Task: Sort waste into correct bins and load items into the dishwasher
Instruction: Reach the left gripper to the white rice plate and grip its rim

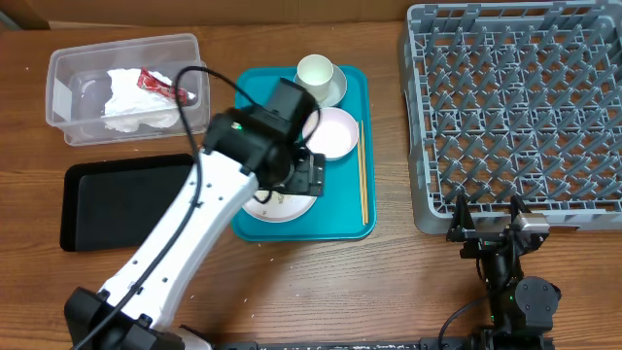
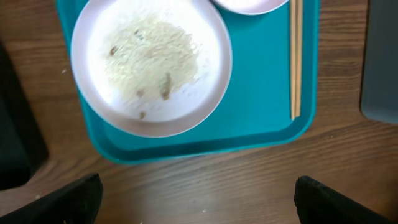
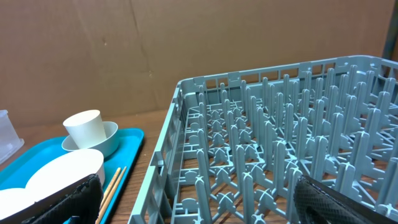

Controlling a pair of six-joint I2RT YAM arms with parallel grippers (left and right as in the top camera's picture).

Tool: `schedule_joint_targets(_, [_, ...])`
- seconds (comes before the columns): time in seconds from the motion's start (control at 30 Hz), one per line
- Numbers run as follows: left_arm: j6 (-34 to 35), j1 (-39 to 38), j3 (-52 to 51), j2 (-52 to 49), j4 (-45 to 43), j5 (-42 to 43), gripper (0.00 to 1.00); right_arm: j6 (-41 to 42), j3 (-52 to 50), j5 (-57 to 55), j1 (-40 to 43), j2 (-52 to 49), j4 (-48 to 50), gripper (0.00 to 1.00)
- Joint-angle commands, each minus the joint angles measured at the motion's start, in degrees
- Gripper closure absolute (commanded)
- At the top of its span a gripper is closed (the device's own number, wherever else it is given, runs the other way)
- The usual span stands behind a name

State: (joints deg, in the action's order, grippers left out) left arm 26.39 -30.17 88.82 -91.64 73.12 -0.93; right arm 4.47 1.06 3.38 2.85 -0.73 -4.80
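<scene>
A white plate point(image 1: 277, 206) with rice-like scraps point(image 2: 152, 56) lies at the front of the teal tray point(image 1: 340, 219). Behind it are a white bowl point(image 1: 332, 131) and a pale cup point(image 1: 315, 71) standing in a small bowl. Chopsticks point(image 1: 363, 175) lie along the tray's right side. My left gripper point(image 1: 309, 175) hangs over the plate, open and empty; in the left wrist view its fingers point(image 2: 199, 202) are wide apart. The napkin point(image 1: 131, 97) and red wrapper point(image 1: 160, 86) lie in the clear tub point(image 1: 68, 97). My right gripper point(image 1: 486, 216) is open at the front edge of the grey rack point(image 1: 515, 107).
The black tray point(image 1: 117, 199) lies at the left, in front of the tub. In the right wrist view the rack's pegs point(image 3: 280, 143) fill the space ahead of the open fingers point(image 3: 205, 208), with the cup point(image 3: 85, 127) and chopsticks point(image 3: 111, 186) to the left.
</scene>
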Motion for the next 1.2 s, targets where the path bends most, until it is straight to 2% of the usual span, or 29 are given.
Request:
schedule_joint_targets(0.0, [0.9, -1.9, -1.1, -0.7, -1.9, -2.6, 0.0, 0.0, -0.6, -0.5, -0.3, 0.5, 0.2, 0.0])
schedule_joint_targets(0.03, [0.4, -2.1, -1.4, -1.0, -2.4, -2.7, 0.04, 0.0, -0.6, -0.5, -0.3, 0.5, 0.2, 0.0])
schedule_joint_targets(0.1, [-0.7, -2.5, -2.0, -1.8, -3.2, -2.7, 0.21, 0.0, -0.6, -0.5, -0.3, 0.5, 0.2, 0.0])
schedule_joint_targets(0.13, [-0.9, -2.7, -2.3, -2.4, -3.4, -2.9, 0.23, 0.0, -0.6, -0.5, -0.3, 0.5, 0.2, 0.0])
schedule_joint_targets(0.27, [-0.6, -5.2, -2.3, -5.6, -3.5, -8.5, 0.23, 0.0, -0.6, -0.5, -0.3, 0.5, 0.2, 0.0])
schedule_joint_targets(0.4, [1.9, -10.1, -2.3, -10.5, -5.7, -18.6, 0.29, 0.0, -0.6, -0.5, -0.3, 0.5, 0.2, 0.0])
schedule_joint_targets(0.5, [2.4, -12.3, -2.3, -14.7, -8.2, -22.6, 0.32, 0.0, -0.6, -0.5, -0.3, 0.5, 0.2, 0.0])
schedule_joint_targets(0.57, [2.4, -12.6, -2.3, -17.2, -9.2, -23.1, 0.32, 0.0, -0.6, -0.5, -0.3, 0.5, 0.2, 0.0])
schedule_joint_targets(0.73, [3.7, -12.5, -2.3, -23.6, -9.6, -22.5, 0.49, 0.0, -0.6, -0.5, -0.3, 0.5, 0.2, 0.0])
schedule_joint_targets(1.17, [3.8, -12.5, -2.4, -31.8, -13.6, -20.1, 0.5, 0.0, -0.6, -0.5, -0.3, 0.5, 0.2, 0.0])
